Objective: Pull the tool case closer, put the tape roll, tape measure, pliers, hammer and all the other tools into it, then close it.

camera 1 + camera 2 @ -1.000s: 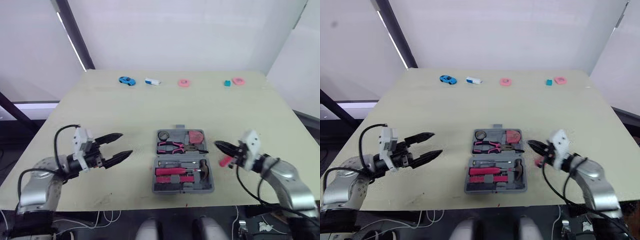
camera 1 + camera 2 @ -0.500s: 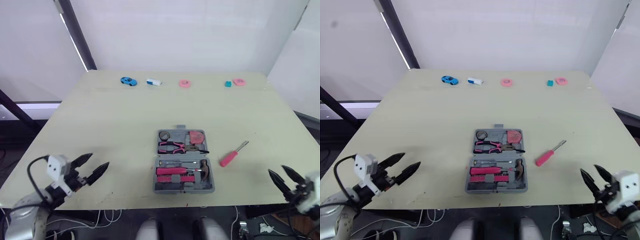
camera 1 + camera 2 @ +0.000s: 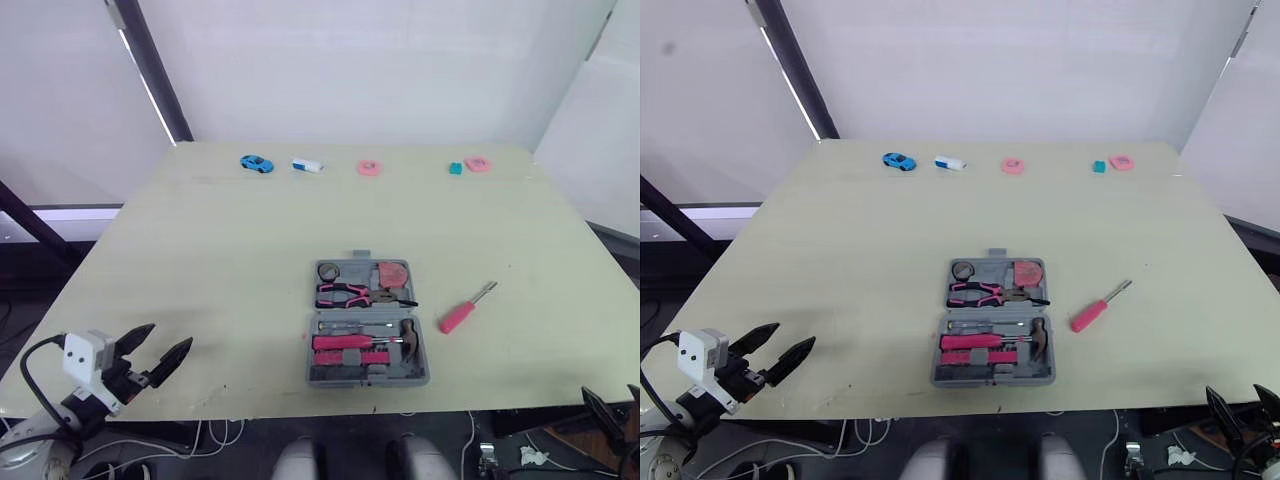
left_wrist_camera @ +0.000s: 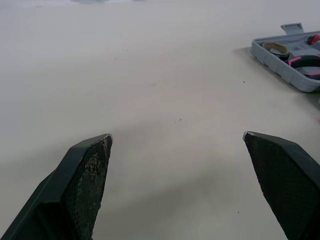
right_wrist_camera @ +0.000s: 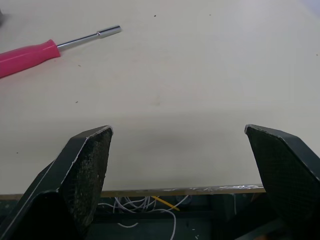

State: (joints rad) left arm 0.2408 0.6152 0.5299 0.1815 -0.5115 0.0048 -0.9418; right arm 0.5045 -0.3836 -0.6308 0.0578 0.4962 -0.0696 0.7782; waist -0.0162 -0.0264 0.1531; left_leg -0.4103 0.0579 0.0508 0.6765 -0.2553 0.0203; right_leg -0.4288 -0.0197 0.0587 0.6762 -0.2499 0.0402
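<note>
Head views: tool case [image 3: 367, 322] open flat on the table [image 3: 230, 240], both halves facing up. In its far half, pliers [image 3: 349, 293] with pink grips next to a brown roll [image 3: 328, 270]. In its near half, hammer [image 3: 406, 336] beside pink-handled tools [image 3: 343, 343]. Just right of the case and not touching it, a pink-handled screwdriver [image 3: 461, 311] out on the table, metal tip pointing away from the case. Well beyond the case, in a row: blue toy car [image 3: 255, 162], white-and-blue piece [image 3: 306, 165], pink ring [image 3: 369, 168], teal block [image 3: 455, 168], second pink ring [image 3: 477, 162]. Well left of the case, at the table's near edge, the left gripper [image 3: 170, 336], fingers spread, nothing held. Well right of the case, past the near edge, the right gripper [image 3: 1238, 395], fingers parted, empty.

Left wrist view: black fingers [image 4: 80, 180] wide apart over bare table, a corner of the case ahead.

Right wrist view: fingers wide apart at the near edge, screwdriver ahead, cables [image 5: 150, 202] under the edge.
</note>
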